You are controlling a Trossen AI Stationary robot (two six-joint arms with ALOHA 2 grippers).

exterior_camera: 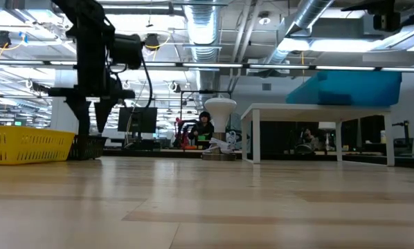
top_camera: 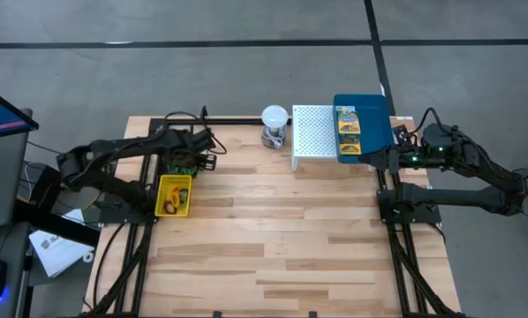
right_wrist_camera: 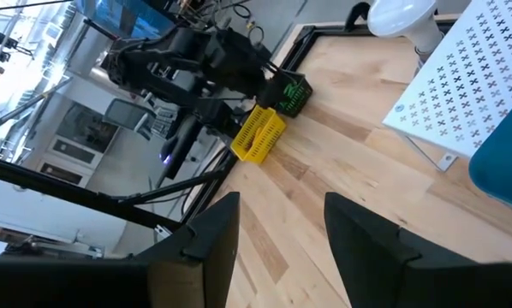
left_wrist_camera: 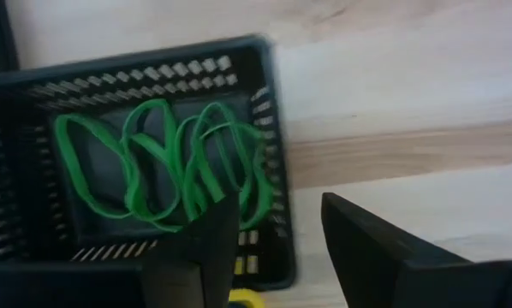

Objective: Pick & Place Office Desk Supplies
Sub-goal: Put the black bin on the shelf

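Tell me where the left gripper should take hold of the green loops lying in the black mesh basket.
Probably from straight above: the thin green rubber loops lie flat, overlapping, on the floor of the black mesh basket, whose walls block any side approach. Pinch the middle, where strands cross, with the open left gripper.

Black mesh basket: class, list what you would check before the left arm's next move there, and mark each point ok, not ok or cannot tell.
1. Left hand open, holding nothing: ok.
2. Green loops lie inside the black mesh basket: ok.
3. Left hand over the basket's edge, above the loops: ok.
4. Yellow bin beside the basket, already holding some items: ok.
5. Right hand open, far off by the blue tray: ok.
6. Number of loops: cannot tell.
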